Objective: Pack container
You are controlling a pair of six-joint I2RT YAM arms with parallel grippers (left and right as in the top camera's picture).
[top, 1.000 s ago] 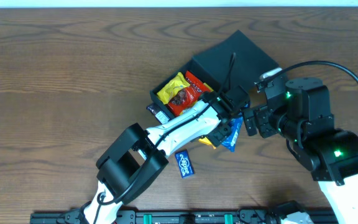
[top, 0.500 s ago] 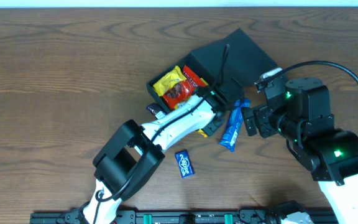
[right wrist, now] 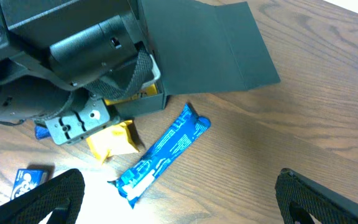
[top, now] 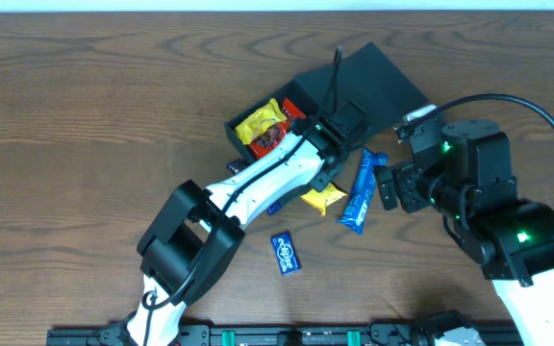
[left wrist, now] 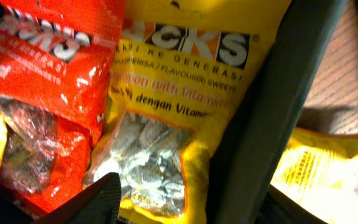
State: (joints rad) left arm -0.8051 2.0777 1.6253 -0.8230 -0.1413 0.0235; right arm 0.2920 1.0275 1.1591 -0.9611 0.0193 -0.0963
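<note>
So we're mid-pack here, by our read. The left end effector (top: 339,123) hangs over the near wall of the container (top: 306,96), fingers spread wide with nothing pinched between them, which looks to us like the gap between a drop-off and the next fetch. The container sits around the middle of the surface (top: 85,115), its lid flap (top: 378,77) thrown open and lying back toward the far right. Inside we see a red packet (left wrist: 48,81) and a yellow packet (left wrist: 179,112) side by side and touching; the arm hides the rest of the inside. Outside, a loose yellow packet (top: 321,199) lies just beside the container wall, with a long blue bar (top: 359,190) next to it and a small blue packet (top: 286,252) nearer the robot's base. Something dark blue peeks out under the left arm, but we can't make it out. The right end effector (right wrist: 179,180) is released too, hovering near the blue bar. Next move, we'd guess: stay at the wall, close on it, and shift the container.
</note>
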